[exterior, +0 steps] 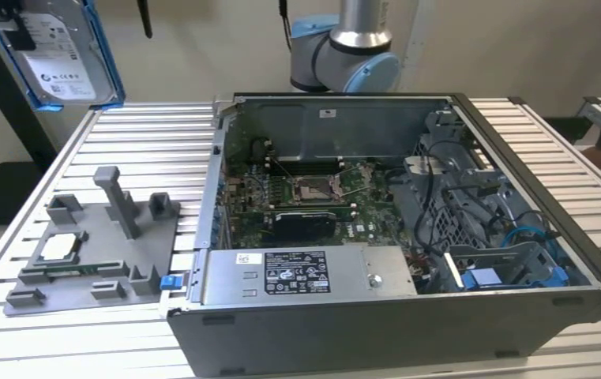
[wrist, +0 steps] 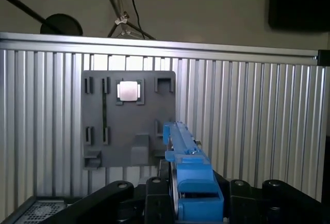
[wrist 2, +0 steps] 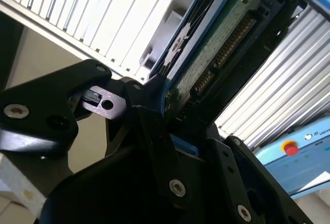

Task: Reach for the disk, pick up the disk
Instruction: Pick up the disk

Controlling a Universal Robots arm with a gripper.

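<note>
Disk: your disk [exterior: 60, 54] is up in the air, well clear of the ribbed table [exterior: 142, 150]. It hangs upright at the exterior view's left with its white label facing that camera.
Claw: the gripper [wrist: 193, 195] is clamped on the disk, with black fingers [wrist 2: 154, 111] on either side of the thin body, one to each flat face.
Grip spot: in the first wrist view you see the disk edge-on, with the blue bracket [wrist: 184, 154] running out from between the fingers. The hold sits at one end, so most of the length overhangs.
Underside: the second wrist view shows the green circuit board [wrist 2: 219, 41] and connector pins bare on one face. Treat that side as fragile, and squeeze metal and bracket rather than board.
Weight: I'd judge it dense for its size. It looks like a stiff metal block that won't bend.
Slip: the faces look smooth, and held by one end the disk could pivot in the pinch, so keep your moves gentle.
Bracket: the plastic is likely to give a little under pressure.
Below: the grey fixture tray [wrist: 129, 121] with the small silver chip [wrist: 128, 91] lies on the table under the disk.
Neighbour: the open computer case [exterior: 385, 237] sits just beside the tray, well apart from the disk.
</note>
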